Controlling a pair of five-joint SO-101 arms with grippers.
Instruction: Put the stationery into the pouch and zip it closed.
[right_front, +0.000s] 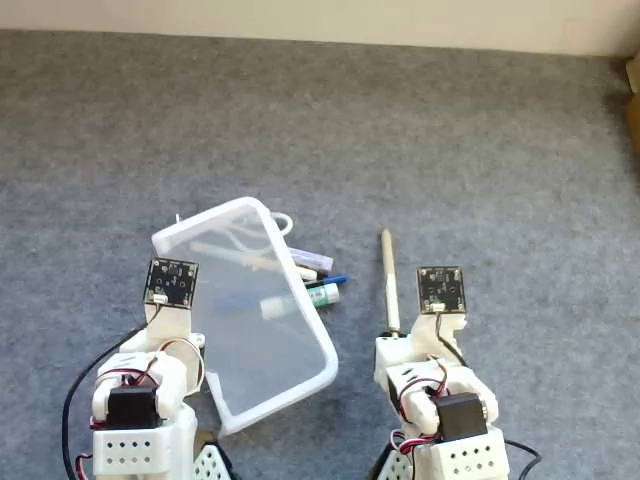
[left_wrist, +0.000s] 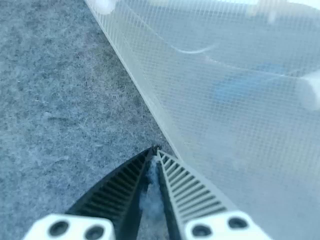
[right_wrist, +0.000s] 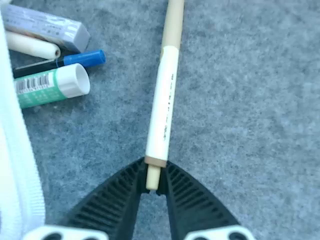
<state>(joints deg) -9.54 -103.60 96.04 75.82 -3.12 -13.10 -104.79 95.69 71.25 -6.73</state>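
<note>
Items behind the pouch mesh are seen only as blurs. The left tool is closed, tips at the pouch's edge. The pen, laid on the carpet near the pouch, is clamped at its end by the right tool.

No legible text: a barcode on the green glue stick, tiny unreadable print along the pen

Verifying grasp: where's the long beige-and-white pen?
High view: the long beige-and-white pen lies on grey carpet right of the translucent mesh pouch, near end pinched in the right gripper.
</note>
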